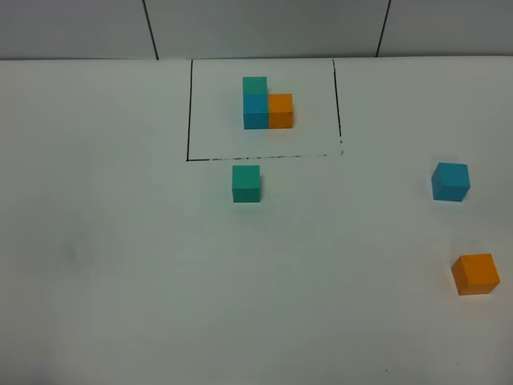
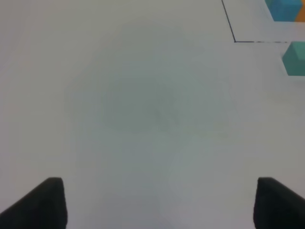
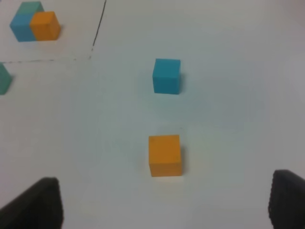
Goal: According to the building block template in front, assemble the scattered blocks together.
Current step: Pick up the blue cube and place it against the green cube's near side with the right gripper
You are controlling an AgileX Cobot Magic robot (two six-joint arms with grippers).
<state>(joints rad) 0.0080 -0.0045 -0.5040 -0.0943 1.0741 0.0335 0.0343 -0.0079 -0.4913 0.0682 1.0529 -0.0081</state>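
- The template (image 1: 267, 104) sits inside the black frame (image 1: 190, 112).
- The green cube (image 1: 246, 183) lies just outside that frame, while the blue cube (image 1: 450, 181) and orange cube (image 1: 475, 273) lie apart on your right.
- Your left gripper (image 2: 159, 195) and right gripper (image 3: 167, 191) are spread wide, holding nothing.

white table (image 1: 112, 265), block template (image 1: 267, 108), three loose cubes (image 1: 246, 183)

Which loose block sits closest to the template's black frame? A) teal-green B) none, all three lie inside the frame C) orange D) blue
A: the teal-green block sits just outside the template frame, by its lower line, while the blue block and the orange block lie far off to the right.
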